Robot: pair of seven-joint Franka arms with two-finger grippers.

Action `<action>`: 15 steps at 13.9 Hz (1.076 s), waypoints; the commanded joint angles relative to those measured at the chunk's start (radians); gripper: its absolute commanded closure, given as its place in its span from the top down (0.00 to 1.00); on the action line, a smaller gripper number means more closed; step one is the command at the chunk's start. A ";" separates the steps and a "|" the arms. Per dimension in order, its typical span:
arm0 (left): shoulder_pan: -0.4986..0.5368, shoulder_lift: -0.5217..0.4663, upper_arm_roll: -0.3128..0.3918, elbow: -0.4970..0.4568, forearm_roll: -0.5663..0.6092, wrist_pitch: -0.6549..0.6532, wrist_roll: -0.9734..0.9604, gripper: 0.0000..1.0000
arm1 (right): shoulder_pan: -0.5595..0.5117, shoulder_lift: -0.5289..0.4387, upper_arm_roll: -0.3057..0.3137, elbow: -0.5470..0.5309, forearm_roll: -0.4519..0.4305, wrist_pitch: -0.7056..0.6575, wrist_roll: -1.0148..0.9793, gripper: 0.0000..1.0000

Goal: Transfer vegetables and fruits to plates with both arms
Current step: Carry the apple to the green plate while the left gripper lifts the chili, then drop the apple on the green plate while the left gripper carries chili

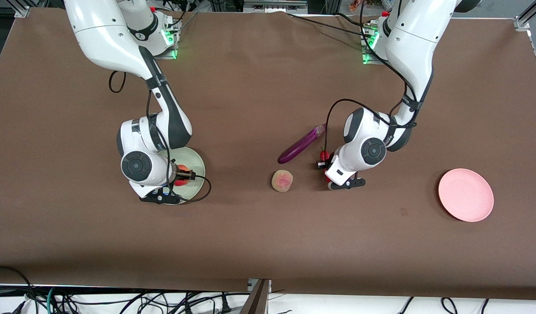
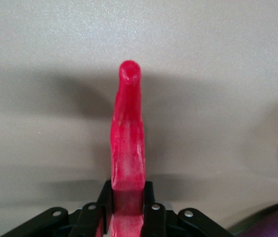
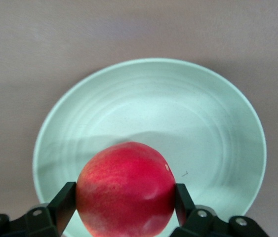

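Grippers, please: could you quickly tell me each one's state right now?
Left gripper: shut on the chili pepper.
Right gripper: open, having let go of the red fruit on the green plate.

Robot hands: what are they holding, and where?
The left gripper pinches the red chili pepper near its middle. The right gripper is open and has let go of the round red fruit, which is on the green plate.

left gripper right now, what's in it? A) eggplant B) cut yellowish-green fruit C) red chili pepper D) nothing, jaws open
C. In the left wrist view the left gripper has its fingers clamped on the red chili pepper, while the eggplant and the cut fruit lie free on the table.
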 commanded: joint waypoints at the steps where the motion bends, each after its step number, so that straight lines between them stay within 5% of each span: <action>1: -0.001 -0.015 0.006 0.003 0.020 -0.015 0.004 0.09 | 0.008 -0.094 -0.002 -0.058 0.006 0.005 -0.006 1.00; 5: 0.078 -0.132 0.018 0.023 0.124 -0.223 0.010 0.10 | 0.023 -0.096 0.002 0.067 0.148 -0.096 0.084 1.00; 9: 0.215 -0.172 0.019 0.067 0.303 -0.357 0.235 0.11 | 0.090 0.004 0.036 0.231 0.165 -0.071 0.378 1.00; 15: 0.452 -0.126 0.006 0.080 0.658 -0.269 0.648 0.13 | 0.301 0.223 0.027 0.426 0.127 0.196 0.795 1.00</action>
